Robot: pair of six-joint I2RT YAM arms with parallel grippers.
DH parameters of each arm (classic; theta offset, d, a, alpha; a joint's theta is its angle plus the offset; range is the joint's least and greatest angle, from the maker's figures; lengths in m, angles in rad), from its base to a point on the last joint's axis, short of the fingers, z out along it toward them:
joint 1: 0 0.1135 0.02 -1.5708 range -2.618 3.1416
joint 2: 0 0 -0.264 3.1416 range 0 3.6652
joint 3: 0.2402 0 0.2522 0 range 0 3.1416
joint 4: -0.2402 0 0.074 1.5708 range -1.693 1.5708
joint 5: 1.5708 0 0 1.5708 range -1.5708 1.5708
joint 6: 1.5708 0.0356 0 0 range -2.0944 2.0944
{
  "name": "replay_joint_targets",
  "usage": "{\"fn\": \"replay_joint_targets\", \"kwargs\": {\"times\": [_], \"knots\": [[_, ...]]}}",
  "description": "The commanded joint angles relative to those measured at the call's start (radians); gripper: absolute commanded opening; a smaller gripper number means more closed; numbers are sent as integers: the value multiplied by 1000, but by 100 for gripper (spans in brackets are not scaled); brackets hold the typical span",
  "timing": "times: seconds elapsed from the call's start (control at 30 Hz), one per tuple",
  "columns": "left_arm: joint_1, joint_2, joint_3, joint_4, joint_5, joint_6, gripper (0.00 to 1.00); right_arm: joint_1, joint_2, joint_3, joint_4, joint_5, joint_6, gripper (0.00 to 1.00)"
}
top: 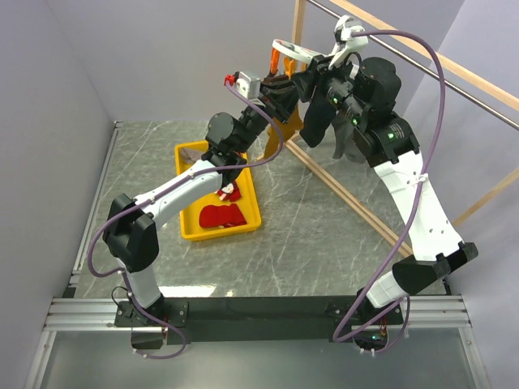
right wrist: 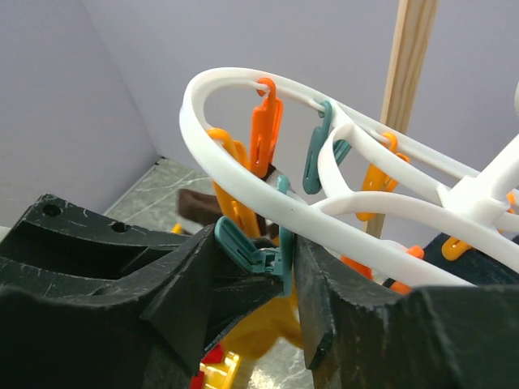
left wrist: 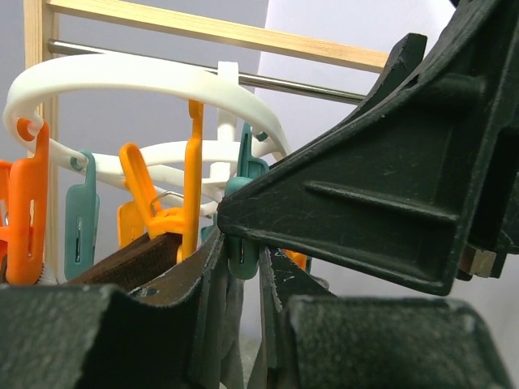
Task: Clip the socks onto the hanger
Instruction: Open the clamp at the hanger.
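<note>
The white hanger (top: 304,50) hangs at the back from a metal rod, with orange and teal clips; it also shows in the left wrist view (left wrist: 122,73) and the right wrist view (right wrist: 243,162). My right gripper (right wrist: 259,259) is closing on a teal clip (right wrist: 251,255). My left gripper (left wrist: 242,271) sits just under that clip (left wrist: 242,255) and pinches its lower end. A mustard sock (top: 284,130) and a dark navy sock (top: 316,121) hang from the hanger. A red sock (top: 223,215) lies in the yellow bin (top: 253,198).
A wooden frame (top: 349,198) with a metal rod (top: 454,73) stands across the back right. The two grippers (top: 312,81) are crowded together under the hanger. Grey walls close in the left and back sides.
</note>
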Motion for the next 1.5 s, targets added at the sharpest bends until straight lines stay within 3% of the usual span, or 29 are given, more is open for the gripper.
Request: {"fn": "replay_joint_targets", "kwargs": {"times": [0.0,0.27,0.37,0.5,0.57,0.63,0.7,0.8,0.93,1.1,1.47], "knots": [[-8,-61,-2,60,3,19,13,7,1,36,28,24,-13,48],[-10,-59,-3,60,2,25,13,7,9,42,52,55,26,45],[-10,-58,-3,60,0,30,13,7,19,56,40,58,30,38],[-10,-59,-9,61,3,35,13,7,25,62,40,59,32,16],[-10,-61,-9,63,9,36,14,7,27,65,43,58,33,10],[-10,-67,-13,61,8,32,18,7,28,65,45,59,36,5],[-8,-79,-20,58,8,27,31,7,27,63,45,69,39,0],[-4,-100,-36,20,8,6,50,7,24,50,48,92,44,0],[21,-191,-123,-14,15,-63,62,5,13,30,57,112,49,0],[79,-318,-166,-262,41,-162,68,5,28,59,35,112,55,0],[262,-625,-463,-728,-112,-324,72,5,33,76,18,176,116,0]]}}
